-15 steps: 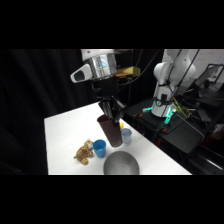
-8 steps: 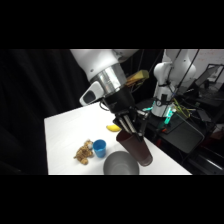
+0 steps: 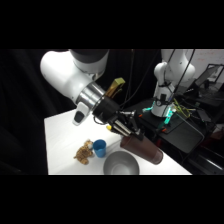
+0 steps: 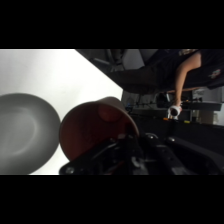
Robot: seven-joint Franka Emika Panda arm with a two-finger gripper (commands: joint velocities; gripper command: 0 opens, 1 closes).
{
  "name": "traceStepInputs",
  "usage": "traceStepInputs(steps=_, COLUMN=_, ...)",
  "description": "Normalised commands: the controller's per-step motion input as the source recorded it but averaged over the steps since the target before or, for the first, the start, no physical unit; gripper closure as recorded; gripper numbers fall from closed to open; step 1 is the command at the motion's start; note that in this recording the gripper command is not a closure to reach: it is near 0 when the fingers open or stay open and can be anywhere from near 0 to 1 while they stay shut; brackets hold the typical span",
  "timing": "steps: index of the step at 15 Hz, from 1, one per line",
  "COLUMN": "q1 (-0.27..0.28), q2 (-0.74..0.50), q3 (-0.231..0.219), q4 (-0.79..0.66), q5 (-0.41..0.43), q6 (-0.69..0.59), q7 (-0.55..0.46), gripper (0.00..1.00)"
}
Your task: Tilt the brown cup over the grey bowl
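My gripper (image 3: pixel 132 136) is shut on the brown cup (image 3: pixel 144 150) and holds it in the air, tipped almost onto its side. The cup hangs just above and to the right of the grey bowl (image 3: pixel 119 164), which stands at the table's near edge. In the wrist view the brown cup (image 4: pixel 94 131) fills the middle, right above the gripper's black linkage (image 4: pixel 128 152). The grey bowl (image 4: pixel 24 131) lies to its left on the white table (image 4: pixel 60 75). I cannot see anything falling from the cup.
A bright blue cup (image 3: pixel 100 148) stands left of the bowl, with a small brown toy (image 3: pixel 83 153) beside it. Black equipment with a green light (image 3: pixel 168 117) sits past the table's right edge, near the arm's base (image 3: pixel 164 88).
The arm swung nearer and to the right. The brown cup went from upright, to tilted, to nearly lying on its side beside the bowl.
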Motion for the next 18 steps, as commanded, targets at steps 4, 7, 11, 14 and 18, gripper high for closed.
traceStepInputs(steps=4, q1=-0.094, q2=0.43, q3=0.115, q4=0.55, q5=0.335, q6=-0.64, q7=-0.03, gripper=0.15)
traceStepInputs(steps=7, q1=-0.05, q2=0.3, q3=0.048, q4=0.44, q5=0.258, q6=-0.45, q7=0.1, gripper=0.16)
traceStepInputs(steps=11, q1=0.053, q2=-0.1, q3=-0.153, q4=0.12, q5=-0.097, q6=0.12, q7=0.17, gripper=0.18)
traceStepInputs(steps=14, q1=-0.035, q2=-0.41, q3=-0.201, q4=-0.17, q5=-0.291, q6=0.32, q7=0.04, gripper=0.18)
traceStepInputs(steps=18, q1=-0.042, q2=-0.59, q3=-0.121, q4=-0.48, q5=-0.419, q6=0.41, q7=-0.03, gripper=0.18)
